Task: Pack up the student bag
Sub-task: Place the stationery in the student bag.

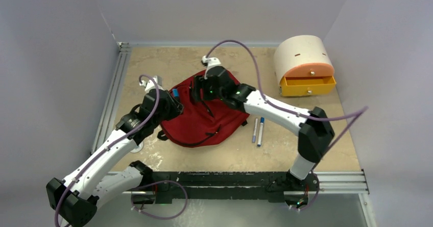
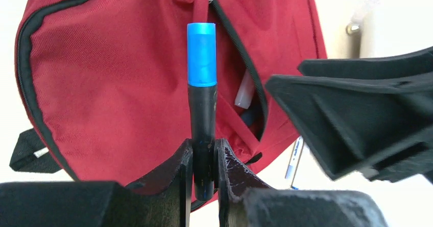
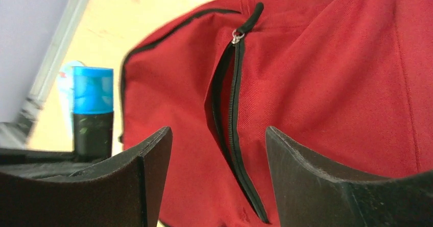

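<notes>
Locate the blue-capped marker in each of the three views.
Top external: blue-capped marker at the student bag's upper left edge.
Left wrist: centre, upright, clamped in the left gripper.
Right wrist: far left, beside the bag.
Shared landmark: the bag's pocket zipper, right of the marker in both wrist views.

white item (image 2: 245,92) in student bag (image 2: 102,84) pocket mostly hidden by fabric, kind unclear. marker (image 2: 201,84) lower end buried between left gripper (image 2: 204,146) fingers (image 2: 173,171). pen (image 2: 292,158) beyond bag half hidden, blurred.
</notes>
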You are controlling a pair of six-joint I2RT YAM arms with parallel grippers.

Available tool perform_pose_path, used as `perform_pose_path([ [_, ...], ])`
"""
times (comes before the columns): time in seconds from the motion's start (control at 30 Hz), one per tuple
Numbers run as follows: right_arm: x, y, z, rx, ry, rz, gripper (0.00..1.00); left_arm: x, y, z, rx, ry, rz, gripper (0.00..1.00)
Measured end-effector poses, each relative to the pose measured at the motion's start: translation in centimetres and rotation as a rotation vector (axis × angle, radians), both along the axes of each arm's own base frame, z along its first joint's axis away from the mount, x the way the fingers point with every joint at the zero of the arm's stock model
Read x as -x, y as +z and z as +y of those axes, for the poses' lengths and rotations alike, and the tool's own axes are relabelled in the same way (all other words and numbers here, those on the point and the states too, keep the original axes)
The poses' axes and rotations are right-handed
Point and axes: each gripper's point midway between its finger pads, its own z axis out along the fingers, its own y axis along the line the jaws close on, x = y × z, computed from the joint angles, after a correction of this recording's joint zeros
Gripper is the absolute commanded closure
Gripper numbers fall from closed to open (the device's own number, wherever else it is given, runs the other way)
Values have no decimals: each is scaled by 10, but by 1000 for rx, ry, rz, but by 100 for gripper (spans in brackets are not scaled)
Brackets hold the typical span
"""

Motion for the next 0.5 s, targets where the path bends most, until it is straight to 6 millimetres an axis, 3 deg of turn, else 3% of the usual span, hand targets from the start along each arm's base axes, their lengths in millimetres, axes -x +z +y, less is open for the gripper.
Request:
perform_pose_path([
  [0.13, 7, -34, 17, 190, 18, -20, 33, 5, -12, 4, -15, 9, 33, 100],
  [0.27, 16, -59, 15, 346, 6, -44, 34, 7, -12, 5, -13, 10, 34, 100],
  [0.5, 10, -60, -1, 478, -84, -114, 39, 8, -10, 5, -6, 7, 26, 100],
])
